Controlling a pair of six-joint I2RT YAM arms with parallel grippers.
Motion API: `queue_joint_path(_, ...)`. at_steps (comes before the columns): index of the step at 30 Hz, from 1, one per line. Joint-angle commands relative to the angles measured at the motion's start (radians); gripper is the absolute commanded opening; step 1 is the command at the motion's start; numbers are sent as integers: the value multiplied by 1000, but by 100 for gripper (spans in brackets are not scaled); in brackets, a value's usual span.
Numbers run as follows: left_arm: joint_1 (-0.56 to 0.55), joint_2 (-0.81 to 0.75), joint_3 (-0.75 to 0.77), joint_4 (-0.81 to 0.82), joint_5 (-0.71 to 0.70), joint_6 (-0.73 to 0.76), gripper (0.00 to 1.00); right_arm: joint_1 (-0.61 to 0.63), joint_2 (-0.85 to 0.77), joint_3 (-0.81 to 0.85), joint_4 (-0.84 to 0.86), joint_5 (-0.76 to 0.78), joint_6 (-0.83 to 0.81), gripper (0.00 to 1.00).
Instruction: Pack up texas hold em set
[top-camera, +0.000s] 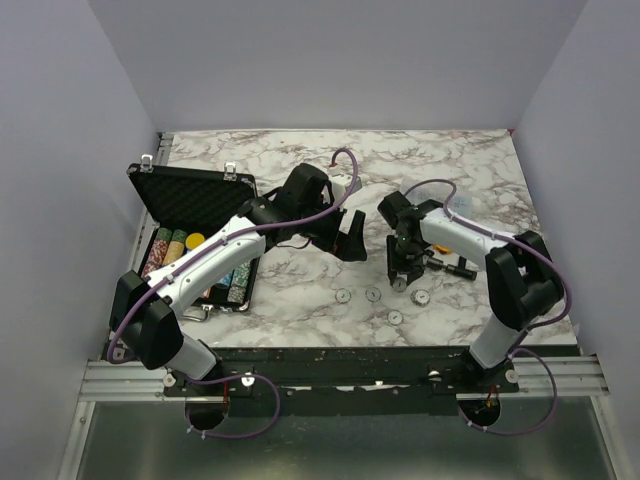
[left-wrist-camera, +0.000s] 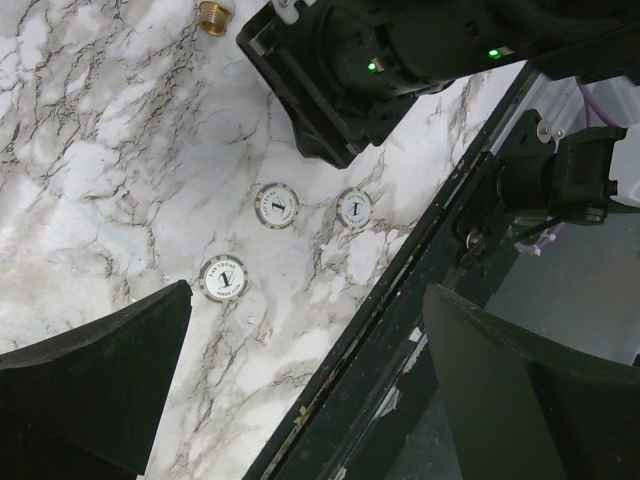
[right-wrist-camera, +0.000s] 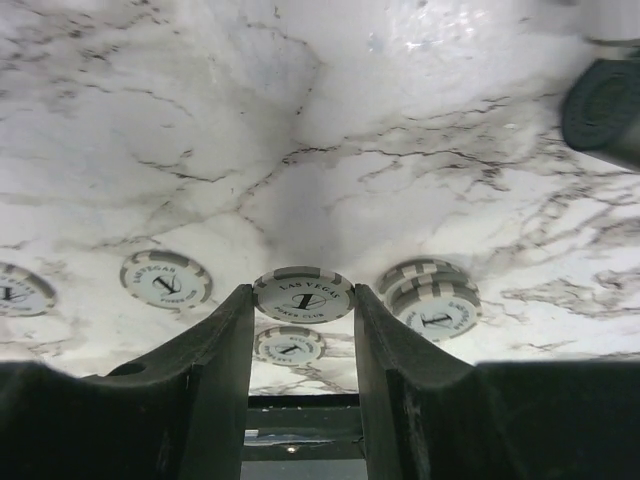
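Note:
The black case (top-camera: 190, 195) lies open at the left, lid up, with rows of coloured chips (top-camera: 170, 250) inside. Several small white chips lie on the marble near the front edge (top-camera: 343, 296), (top-camera: 373, 294), (top-camera: 394, 317). My right gripper (top-camera: 402, 280) points down and is shut on one white chip (right-wrist-camera: 303, 295), held edge to edge between its fingertips, close to the table. Loose chips lie beside it (right-wrist-camera: 166, 278), and a small stack (right-wrist-camera: 432, 298) sits to its right. My left gripper (top-camera: 352, 238) hovers open and empty (left-wrist-camera: 310, 390) over three chips (left-wrist-camera: 277, 205). The red card box is out of view.
A brass fitting (left-wrist-camera: 212, 15) lies on the marble beyond the right gripper. Black and orange tools (top-camera: 462, 268) lie beside the right arm. A dark cylinder (right-wrist-camera: 605, 100) stands at the far right of the right wrist view. The table's front edge (left-wrist-camera: 400, 300) is close.

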Motion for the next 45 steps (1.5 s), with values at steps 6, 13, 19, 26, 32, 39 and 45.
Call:
queue_joint_path(6,-3,-1,-8,22,30,-2,98,-40,-159,-39,-127,121,48,32)
queue_joint_path(13,-3,-4,-14,29,40,-8,98,-131,-208,-102,-105,114,55,35)
queue_joint_path(19,-3,-8,-11,24,33,-5,99,-136,-172,-111,-92,66,35,38)
queue_joint_path(26,-3,-6,-10,23,31,-3,98,-136,-157,-123,-77,41,28,41)
queue_joint_path(32,-3,-6,-10,21,29,-3,99,-135,-142,-133,-63,33,27,44)
queue_joint_path(39,-3,-6,-10,20,26,-2,98,-135,-138,-131,-59,46,27,53)
queue_joint_path(45,-3,-7,-9,20,27,-2,99,-121,-175,-98,-82,41,8,59)
